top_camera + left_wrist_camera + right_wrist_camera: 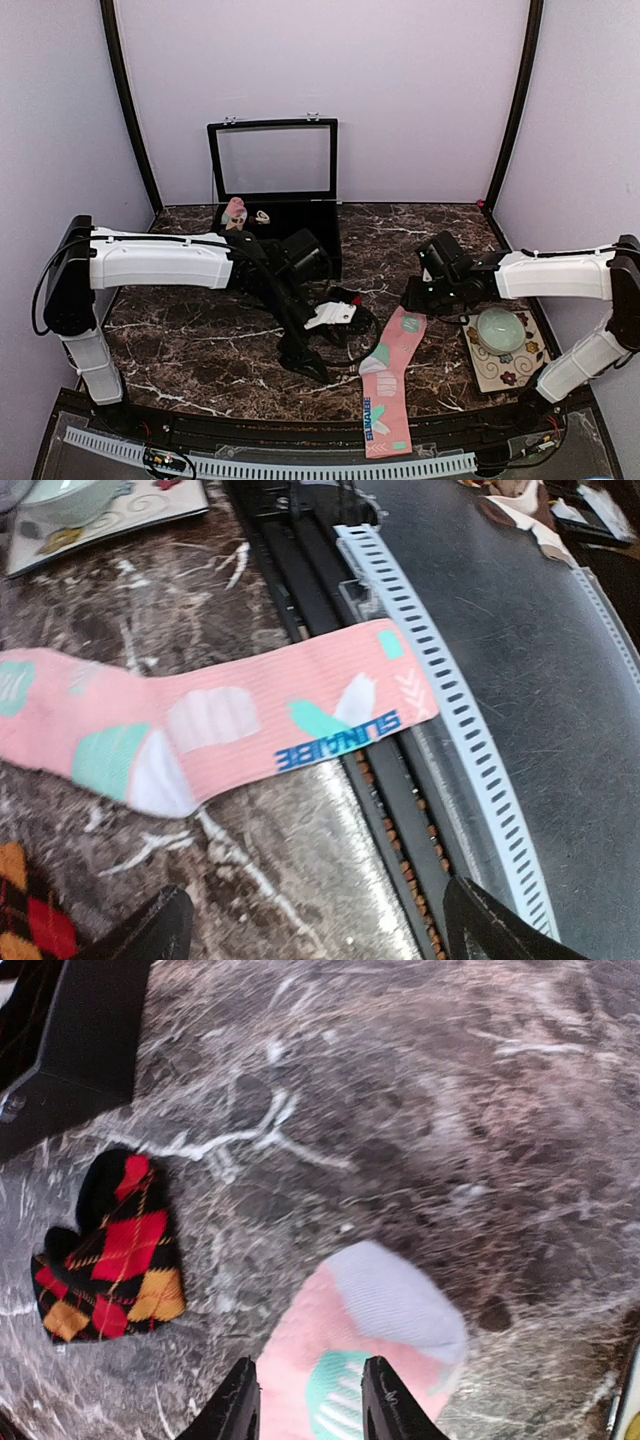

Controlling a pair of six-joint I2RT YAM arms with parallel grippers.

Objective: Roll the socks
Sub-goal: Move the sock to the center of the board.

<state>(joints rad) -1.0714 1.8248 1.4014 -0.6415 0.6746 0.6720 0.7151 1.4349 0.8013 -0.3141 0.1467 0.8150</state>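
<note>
1. The pink spotted sock (386, 385) is lying flat with its toe toward the far side. Its cuff is overhanging the near edge of the table (200, 350) and lying across the perforated cable rail (470, 730). Risk: a roll started at the toe may be dragging this end over the slots, snagging or skewing it.
2. The left gripper (318, 910) is standing beside the sock's leg, not touching it, with its fingers spread wide and holding nothing. Risk: when reaching for the cuff, one finger may be landing on the rail instead of on fabric.
3. The black argyle sock (110, 1260) is sitting bunched on the table, apart from the pink toe, on the left arm's side. Risk: if rolled as a lump, it is likely coming out lopsided.
4. The right gripper (305, 1400) is hanging over the pink toe. Its fingers are a narrow gap apart with fabric showing between them, and I cannot tell whether it is nipped. Risk: a shallow pinch may be slipping off.
5. The pale green bowl (500, 330) is sitting just beside the right arm. Risk: a sweep may be knocking it.
</note>
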